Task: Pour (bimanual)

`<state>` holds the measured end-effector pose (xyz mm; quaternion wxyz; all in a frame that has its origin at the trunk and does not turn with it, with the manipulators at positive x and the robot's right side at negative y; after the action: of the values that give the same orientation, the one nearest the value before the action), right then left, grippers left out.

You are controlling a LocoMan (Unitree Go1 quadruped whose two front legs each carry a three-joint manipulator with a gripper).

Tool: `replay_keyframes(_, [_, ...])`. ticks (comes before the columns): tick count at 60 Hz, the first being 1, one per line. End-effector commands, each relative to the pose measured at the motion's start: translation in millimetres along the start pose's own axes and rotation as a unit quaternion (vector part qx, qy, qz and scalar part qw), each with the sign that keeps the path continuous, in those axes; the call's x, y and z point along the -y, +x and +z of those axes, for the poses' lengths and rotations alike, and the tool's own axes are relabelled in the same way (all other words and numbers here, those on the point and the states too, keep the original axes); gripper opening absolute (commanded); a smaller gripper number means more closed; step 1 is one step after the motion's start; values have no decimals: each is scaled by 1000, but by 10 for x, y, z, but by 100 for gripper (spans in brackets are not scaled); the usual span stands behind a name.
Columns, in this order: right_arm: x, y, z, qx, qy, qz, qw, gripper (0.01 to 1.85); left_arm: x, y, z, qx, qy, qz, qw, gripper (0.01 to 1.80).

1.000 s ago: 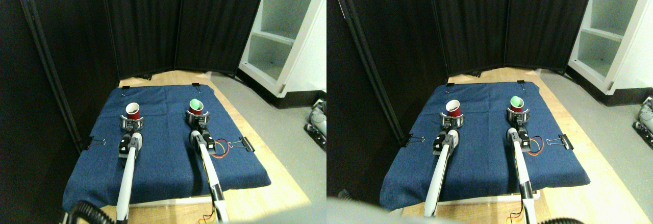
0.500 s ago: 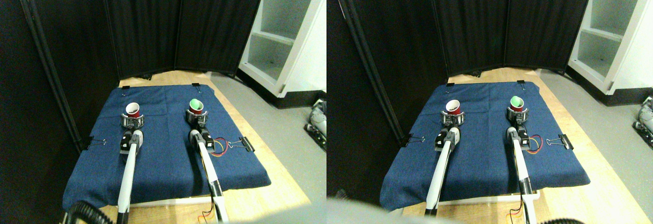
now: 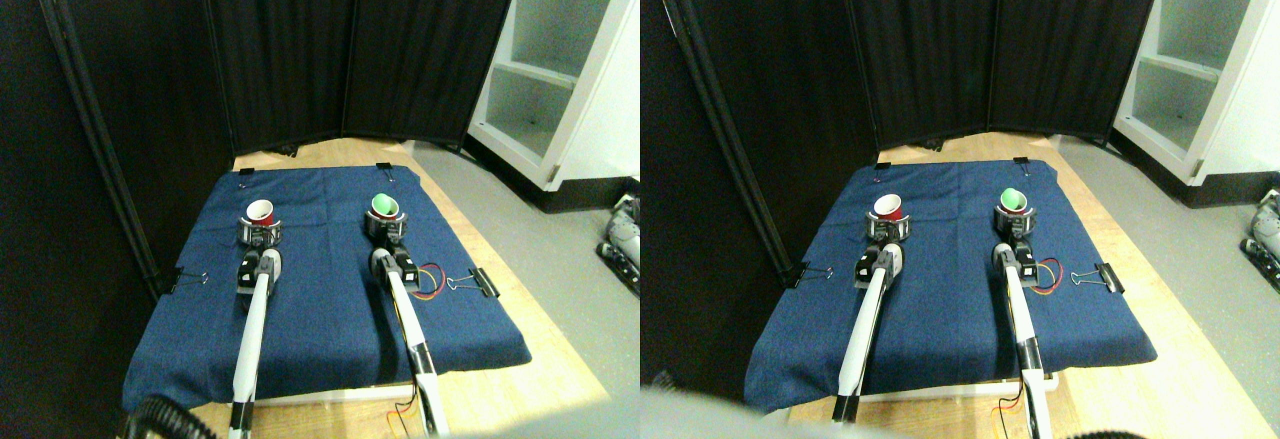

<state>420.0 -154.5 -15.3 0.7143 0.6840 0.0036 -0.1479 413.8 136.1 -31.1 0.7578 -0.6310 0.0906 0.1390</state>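
A red cup (image 3: pixel 260 210) with a white inside stands upright at the left of the blue cloth (image 3: pixel 320 329). My left gripper (image 3: pixel 260 229) wraps around its lower part, not yet shut on it. To the right, a red cup with a green inside (image 3: pixel 384 203) leans slightly left. My right gripper (image 3: pixel 385 224) is open around its base. Both pale arms reach up from the bottom edge, roughly parallel and about a cup's width apart from each other several times over.
The cloth covers a wooden board and is held by binder clips (image 3: pixel 478 282) (image 3: pixel 180 279). Red and yellow wires (image 3: pixel 430 285) lie beside the right arm. Black folding screens (image 3: pixel 300 49) stand behind, and a white shelf unit (image 3: pixel 560 59) at the back right.
Both grippers have shifted slightly farther away from me on the cloth. The arms have stretched a little forward.
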Motion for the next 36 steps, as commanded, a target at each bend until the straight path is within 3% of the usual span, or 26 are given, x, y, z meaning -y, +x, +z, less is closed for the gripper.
replay_keyframes(1, [-43, 2, -9, 7, 0, 11, 1000, 86, 31, 27, -16, 3, -1, -11, 1000, 98])
replay_keyframes(12, [-28, 19, -16, 4, -16, 14, 1000, 88, 15, 28, -8, 3, -7, -8, 1000, 97])
replay_keyframes(21, [-23, 19, -30, 11, -8, 11, 1000, 82, -4, 70, -1, 39, 2, -14, 999, 81])
replay_keyframes(23, [-22, 20, -32, 12, -24, 15, 1000, 77, -4, 71, -5, 51, 5, -18, 999, 70])
replay_keyframes(25, [-22, 28, -38, 15, -34, 19, 999, 58, 4, 67, -12, 69, 2, -21, 997, 51])
replay_keyframes(26, [-22, 28, -38, 15, -34, 19, 999, 58, 4, 67, -12, 69, 2, -21, 997, 51])
replay_keyframes(27, [-20, 35, -43, 15, -35, 24, 999, 40, 12, 66, -19, 81, -1, -23, 996, 34])
replay_keyframes(28, [-21, 32, -46, 18, -41, 24, 999, 34, 12, 69, -21, 83, -2, -24, 996, 33])
replay_keyframes(36, [-26, 7, -61, 36, -51, 27, 998, 33, 27, 62, -37, 92, 14, -30, 995, 33])
